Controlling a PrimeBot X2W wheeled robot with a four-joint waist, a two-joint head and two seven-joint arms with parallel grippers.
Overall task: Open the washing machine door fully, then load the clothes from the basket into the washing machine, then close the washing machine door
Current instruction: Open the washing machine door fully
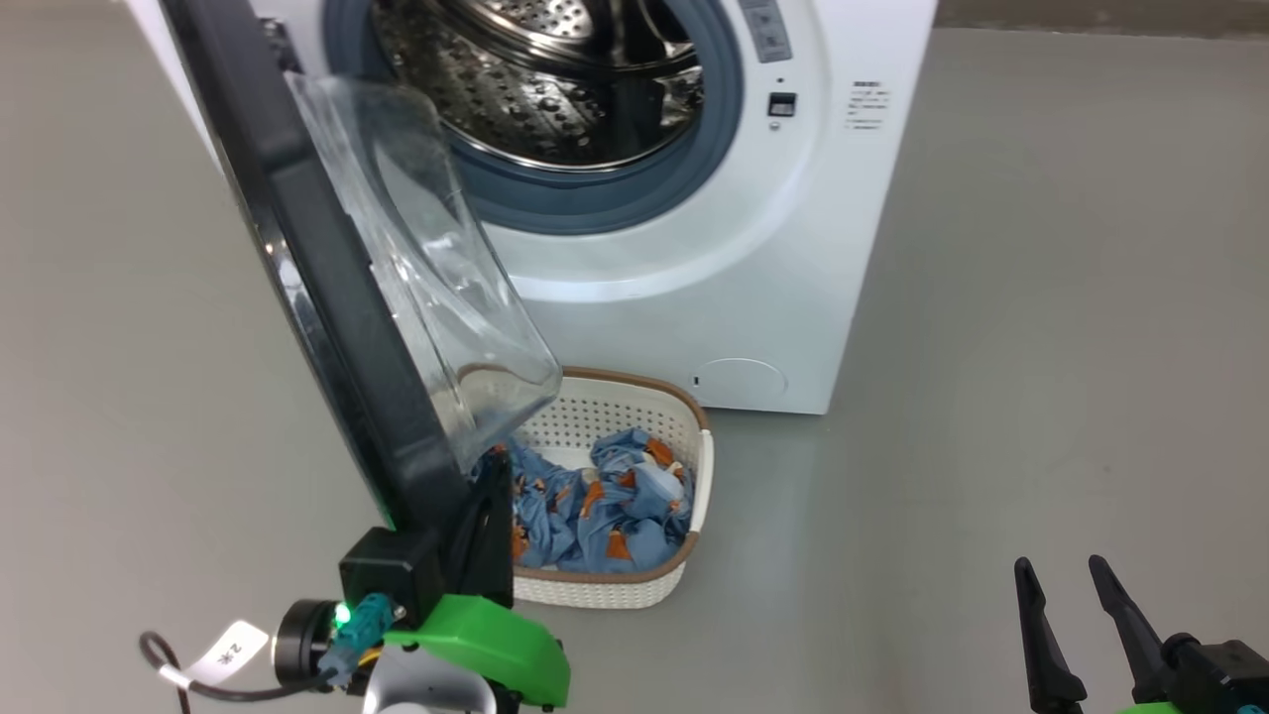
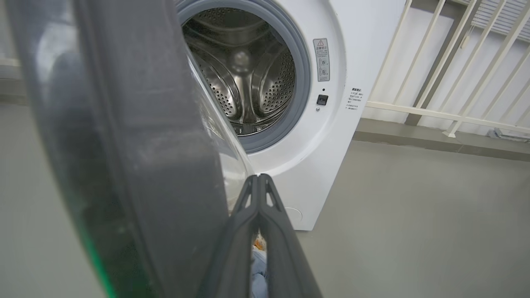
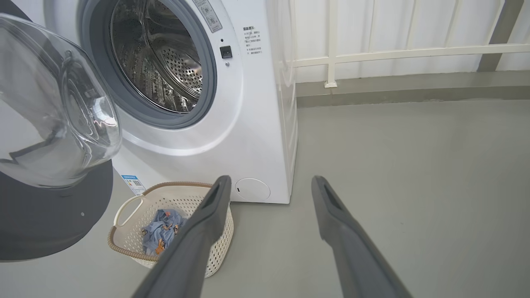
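Here the washing machine door (image 1: 309, 258) stood open, black rim, clear bulging glass; left gripper (image 2: 258, 177) closed, empty; right gripper (image 3: 270, 182) spread, empty.

Floor (image 1: 1041, 347): smooth grey, matt, one level surface running left to right and back to the far wall.

Standing directly on it:
1. Washing machine (image 1: 694, 327), white box, far centre, base flat on the floor.
2. Basket (image 1: 595, 593), cream perforated plastic with a brown rim, upright, close in front of the machine, toward its left side.
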